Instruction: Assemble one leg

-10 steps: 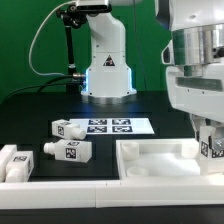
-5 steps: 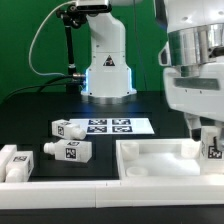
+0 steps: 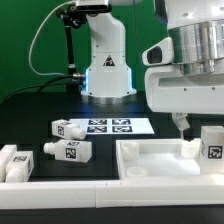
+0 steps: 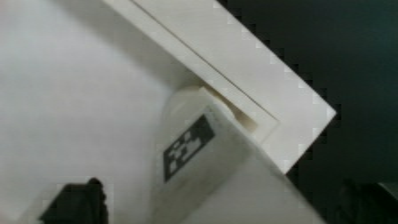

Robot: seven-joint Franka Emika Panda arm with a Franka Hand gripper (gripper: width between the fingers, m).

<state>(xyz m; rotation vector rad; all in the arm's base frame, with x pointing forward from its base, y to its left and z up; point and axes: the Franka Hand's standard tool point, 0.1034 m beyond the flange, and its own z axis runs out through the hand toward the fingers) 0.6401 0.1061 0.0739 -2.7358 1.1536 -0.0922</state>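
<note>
One leg (image 3: pixel 211 144), a stubby white post with a black-and-white tag, stands upright at the right corner of the large white tray-shaped part (image 3: pixel 160 162). My gripper (image 3: pixel 181 124) hangs above the tray, at that leg. In the wrist view the gripper (image 4: pixel 221 206) is open, its dark fingertips (image 4: pixel 75 202) wide apart and holding nothing. The tagged leg (image 4: pixel 192 148) lies below against the tray's rim (image 4: pixel 249 70). Two more legs (image 3: pixel 68 129) (image 3: pixel 68 151) lie on the table at the left.
The marker board (image 3: pixel 112 127) lies flat in front of the robot base (image 3: pixel 106 70). Another white tagged part (image 3: pixel 14 160) sits at the far left. A long white border piece (image 3: pixel 70 183) runs along the front edge.
My gripper was down around the leg at the tray's right corner. It has let go. The leg stays standing there.
</note>
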